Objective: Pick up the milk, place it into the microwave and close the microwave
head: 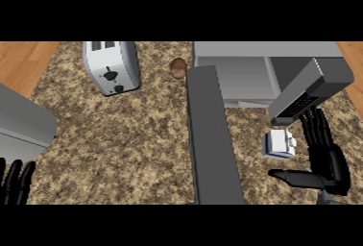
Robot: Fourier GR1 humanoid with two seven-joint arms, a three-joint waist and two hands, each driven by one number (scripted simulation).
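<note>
We see the milk [279,144] standing on the speckled counter [120,144] before the microwave [245,77], door [212,139] swung open, right hand [327,161] spread beside the carton, not touching, left hand [16,180] resting open at lower left, toaster [111,66] behind.

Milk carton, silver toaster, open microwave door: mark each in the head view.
small white and blue milk carton [279,144]: head view, on its white top face.
silver two-slot toaster [111,67]: head view, on its side panel by the black lever.
long grey open microwave door [212,144]: head view, middle of the door panel.
</note>
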